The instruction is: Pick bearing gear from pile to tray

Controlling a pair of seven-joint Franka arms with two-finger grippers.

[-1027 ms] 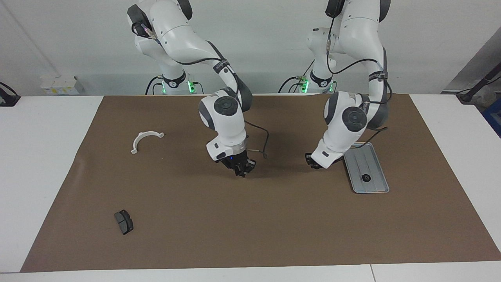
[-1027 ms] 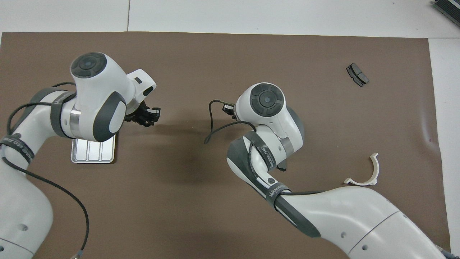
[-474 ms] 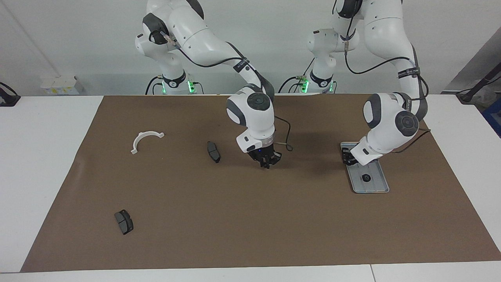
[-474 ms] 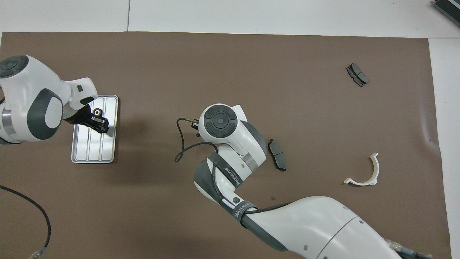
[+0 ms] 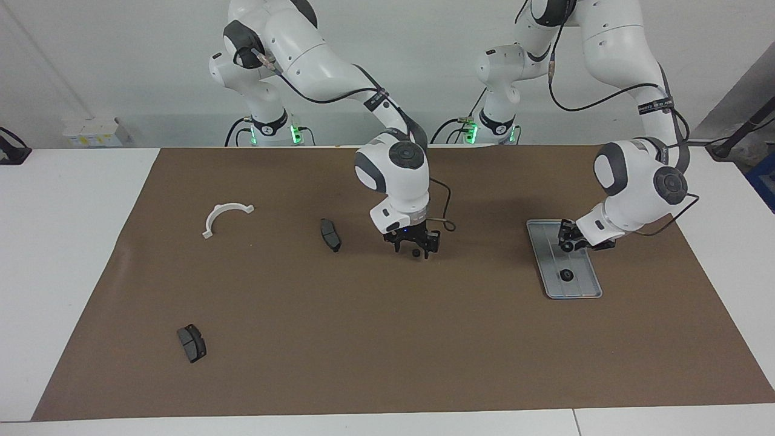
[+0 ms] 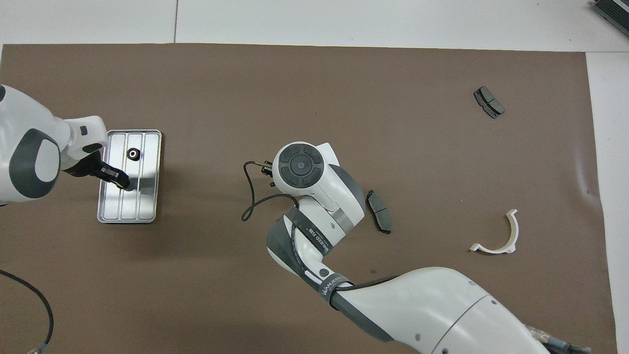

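A small black gear (image 5: 415,255) sits at mat level between the open fingers of my right gripper (image 5: 415,249), near the middle of the brown mat. In the overhead view the right wrist hides both. The silver tray (image 5: 582,289) lies toward the left arm's end and holds another black gear (image 5: 567,275), which also shows in the overhead view (image 6: 132,154). My left gripper (image 5: 568,240) hovers over the tray (image 6: 147,206), above the end nearer the robots.
A dark brake pad (image 5: 330,234) lies beside the right gripper, toward the right arm's end. A white half-ring bracket (image 5: 225,216) and a second brake pad (image 5: 192,343) lie farther toward that end. The brown mat (image 5: 387,351) covers the table.
My right gripper moved toward the left arm's end and opened; a gear now shows between its fingers. My left gripper swung from beside the tray to over it.
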